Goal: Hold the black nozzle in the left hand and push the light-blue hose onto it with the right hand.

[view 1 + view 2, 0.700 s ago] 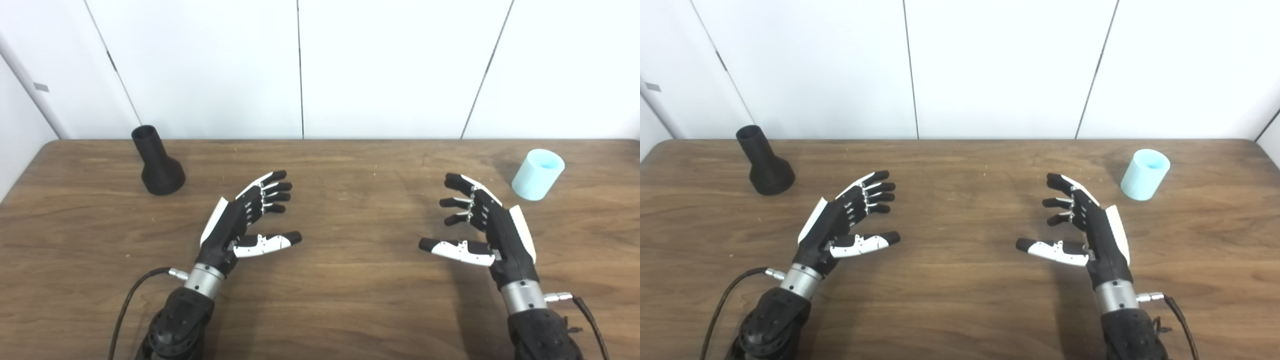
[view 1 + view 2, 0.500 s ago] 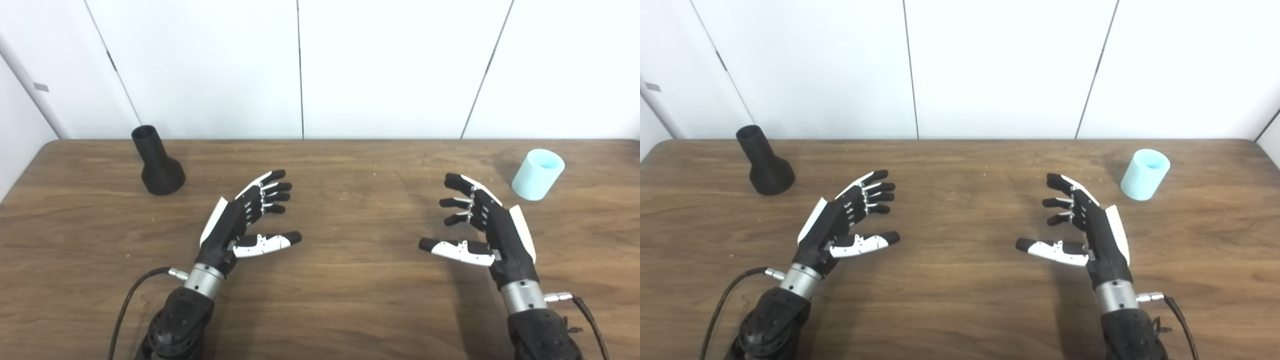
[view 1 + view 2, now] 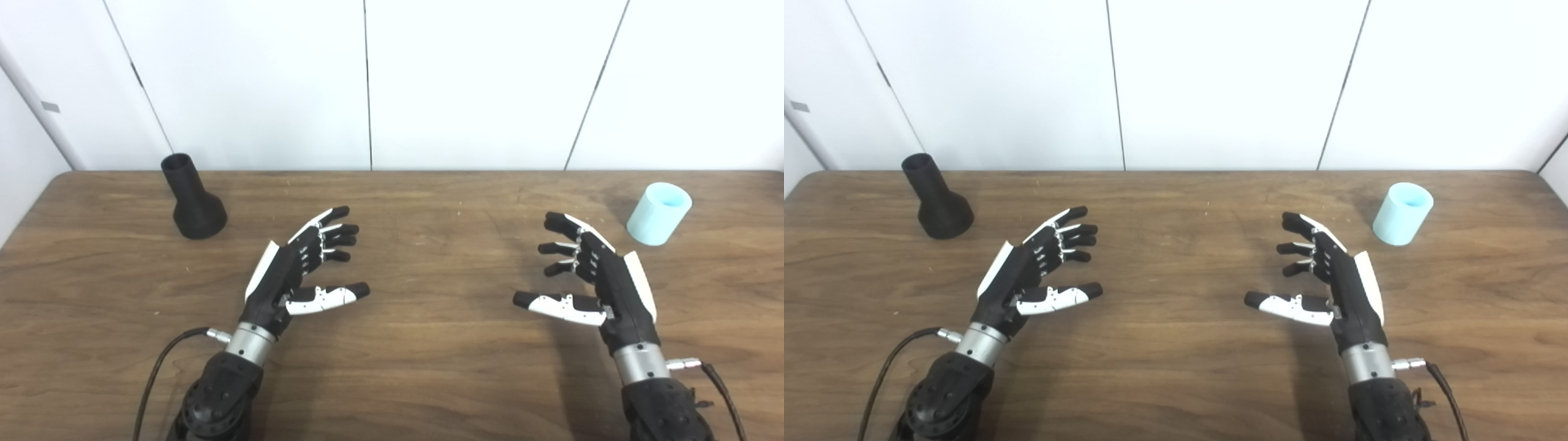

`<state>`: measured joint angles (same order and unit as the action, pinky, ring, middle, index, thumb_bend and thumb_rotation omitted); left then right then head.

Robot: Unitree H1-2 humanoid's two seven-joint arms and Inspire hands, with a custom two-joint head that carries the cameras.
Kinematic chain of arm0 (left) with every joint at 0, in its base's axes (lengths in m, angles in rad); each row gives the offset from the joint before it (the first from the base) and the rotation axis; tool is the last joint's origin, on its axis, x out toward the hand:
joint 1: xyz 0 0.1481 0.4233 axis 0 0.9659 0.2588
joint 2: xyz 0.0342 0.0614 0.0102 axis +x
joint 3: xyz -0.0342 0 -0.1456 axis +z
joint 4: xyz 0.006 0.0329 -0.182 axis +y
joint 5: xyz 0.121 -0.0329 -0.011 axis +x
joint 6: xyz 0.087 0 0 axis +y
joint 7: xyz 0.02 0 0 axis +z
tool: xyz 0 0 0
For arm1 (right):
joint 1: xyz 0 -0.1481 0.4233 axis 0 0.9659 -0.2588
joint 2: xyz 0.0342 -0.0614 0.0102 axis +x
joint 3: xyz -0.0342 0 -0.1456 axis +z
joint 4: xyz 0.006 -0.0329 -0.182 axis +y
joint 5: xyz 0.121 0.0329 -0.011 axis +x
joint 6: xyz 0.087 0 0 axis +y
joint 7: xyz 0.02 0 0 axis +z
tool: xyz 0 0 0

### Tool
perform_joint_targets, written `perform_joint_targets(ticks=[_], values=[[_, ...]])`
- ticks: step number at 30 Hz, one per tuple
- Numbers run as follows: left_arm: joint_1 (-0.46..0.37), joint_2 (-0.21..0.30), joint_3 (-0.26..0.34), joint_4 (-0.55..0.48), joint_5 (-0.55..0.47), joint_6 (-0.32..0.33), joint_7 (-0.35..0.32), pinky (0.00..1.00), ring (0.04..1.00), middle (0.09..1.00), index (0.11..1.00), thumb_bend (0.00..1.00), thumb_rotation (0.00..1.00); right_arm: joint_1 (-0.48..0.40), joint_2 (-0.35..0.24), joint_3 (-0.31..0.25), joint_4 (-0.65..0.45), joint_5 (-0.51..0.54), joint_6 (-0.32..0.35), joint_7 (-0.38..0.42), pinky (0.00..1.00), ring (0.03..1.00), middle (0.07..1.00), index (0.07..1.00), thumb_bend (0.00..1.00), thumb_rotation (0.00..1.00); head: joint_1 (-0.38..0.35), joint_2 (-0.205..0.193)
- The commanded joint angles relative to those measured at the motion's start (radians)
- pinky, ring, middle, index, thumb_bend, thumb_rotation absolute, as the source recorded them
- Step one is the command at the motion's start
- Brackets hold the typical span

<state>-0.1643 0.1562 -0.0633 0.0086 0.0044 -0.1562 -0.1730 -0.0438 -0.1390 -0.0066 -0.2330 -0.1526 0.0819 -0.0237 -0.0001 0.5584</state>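
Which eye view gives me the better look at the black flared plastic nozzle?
The left eye view: the black flared plastic nozzle stands upright, further from the picture's edge there. The right eye view shows it whole too, nearer the left edge.

One wooden table (image 3: 398,367) carries everything, and it serves as the landmark. One black nozzle (image 3: 192,199) stands upright at the table's far left corner. One light-blue hose (image 3: 658,213) piece, a short tube, stands near the table's far right corner. Two robot hands are over the table's middle: one left hand (image 3: 294,269) and one right hand (image 3: 597,275), each empty with fingers spread. Two cables trail at the table's near edge, one by each wrist.
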Motion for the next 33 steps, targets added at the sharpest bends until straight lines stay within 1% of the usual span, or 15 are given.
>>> perform_joint_targets(ticks=[1, 2, 4, 5, 6, 7, 8, 9, 10, 11, 13, 20, 23, 29, 33], values=[[-0.035, -0.002, 0.005, -0.004, 0.010, -0.037, 0.010, 0.67, 0.765, 0.770, 0.815, 0.67, 0.03, -0.026, -0.001, -0.005, -0.030, 0.002, -0.031, 0.002, 0.53, 0.693, 0.820, 0.804, 0.78, 0.09, 0.014, -0.003], [-0.035, -0.003, 0.003, -0.003, 0.011, -0.039, 0.011, 0.67, 0.763, 0.768, 0.815, 0.67, 0.03, -0.025, -0.003, -0.006, -0.030, 0.003, -0.033, 0.003, 0.53, 0.693, 0.820, 0.804, 0.78, 0.09, 0.033, -0.008], [-0.034, -0.011, -0.001, 0.001, 0.018, -0.043, 0.015, 0.67, 0.761, 0.764, 0.814, 0.67, 0.03, -0.021, -0.009, -0.010, -0.026, 0.010, -0.041, 0.005, 0.53, 0.693, 0.820, 0.805, 0.77, 0.09, 0.118, -0.031], [-0.034, -0.015, -0.004, 0.004, 0.022, -0.044, 0.018, 0.67, 0.759, 0.760, 0.812, 0.67, 0.03, -0.019, -0.013, -0.012, -0.024, 0.011, -0.047, 0.005, 0.53, 0.694, 0.821, 0.806, 0.77, 0.09, 0.118, -0.031], [-0.035, -0.021, -0.008, 0.011, 0.030, -0.049, 0.022, 0.67, 0.758, 0.757, 0.811, 0.68, 0.04, -0.016, -0.019, -0.016, -0.018, 0.016, -0.057, 0.007, 0.53, 0.695, 0.823, 0.811, 0.77, 0.08, 0.173, -0.053], [-0.035, -0.026, -0.010, 0.016, 0.036, -0.052, 0.025, 0.67, 0.756, 0.755, 0.810, 0.68, 0.04, -0.015, -0.022, -0.019, -0.014, 0.019, -0.063, 0.008, 0.53, 0.697, 0.824, 0.814, 0.76, 0.07, 0.173, -0.053], [-0.036, -0.033, -0.014, 0.023, 0.046, -0.056, 0.029, 0.67, 0.756, 0.754, 0.809, 0.68, 0.04, -0.013, -0.029, -0.024, -0.003, 0.027, -0.078, 0.010, 0.53, 0.698, 0.825, 0.817, 0.76, 0.06, 0.238, -0.080], [-0.037, -0.037, -0.017, 0.028, 0.052, -0.059, 0.032, 0.67, 0.755, 0.753, 0.806, 0.68, 0.04, -0.011, -0.033, -0.028, 0.005, 0.032, -0.088, 0.012, 0.53, 0.699, 0.827, 0.819, 0.76, 0.05, 0.238, -0.080], [-0.039, -0.045, -0.020, 0.040, 0.058, -0.064, 0.035, 0.67, 0.754, 0.753, 0.805, 0.68, 0.05, -0.009, -0.040, -0.033, 0.021, 0.038, -0.106, 0.015, 0.53, 0.700, 0.827, 0.820, 0.76, 0.04, 0.288, -0.106], [-0.040, -0.050, -0.022, 0.050, 0.062, -0.068, 0.037, 0.67, 0.755, 0.749, 0.798, 0.69, 0.05, -0.008, -0.044, -0.036, 0.032, 0.043, -0.119, 0.017, 0.53, 0.701, 0.828, 0.822, 0.76, 0.04, 0.288, -0.106], [-0.045, -0.064, -0.030, 0.079, 0.072, -0.079, 0.042, 0.67, 0.756, 0.747, 0.791, 0.69, 0.06, -0.007, -0.057, -0.049, 0.057, 0.059, -0.141, 0.024, 0.54, 0.706, 0.832, 0.827, 0.75, 0.03, 0.337, -0.139], [-0.054, -0.081, -0.043, 0.112, 0.085, -0.093, 0.054, 0.67, 0.759, 0.747, 0.786, 0.69, 0.06, -0.016, -0.077, -0.064, 0.117, 0.087, -0.232, 0.037, 0.54, 0.716, 0.843, 0.850, 0.73, 0.04, 0.353, -0.147], [-0.056, -0.079, -0.043, 0.117, 0.087, -0.097, 0.056, 0.68, 0.759, 0.747, 0.773, 0.68, 0.06, -0.019, -0.074, -0.068, 0.132, 0.110, -0.255, 0.041, 0.53, 0.716, 0.851, 0.860, 0.71, 0.01, 0.353, -0.147], [-0.057, -0.079, -0.040, 0.120, 0.084, -0.103, 0.061, 0.68, 0.760, 0.747, 0.761, 0.68, 0.06, -0.019, -0.070, -0.067, 0.131, 0.098, -0.253, 0.036, 0.52, 0.716, 0.853, 0.867, 0.71, 0.00, 0.352, -0.146], [-0.063, -0.077, -0.037, 0.102, 0.086, -0.086, 0.064, 0.68, 0.759, 0.745, 0.755, 0.69, 0.06, -0.025, -0.069, -0.069, 0.142, 0.095, -0.257, 0.032, 0.52, 0.715, 0.853, 0.867, 0.71, 0.00, 0.366, -0.152]])
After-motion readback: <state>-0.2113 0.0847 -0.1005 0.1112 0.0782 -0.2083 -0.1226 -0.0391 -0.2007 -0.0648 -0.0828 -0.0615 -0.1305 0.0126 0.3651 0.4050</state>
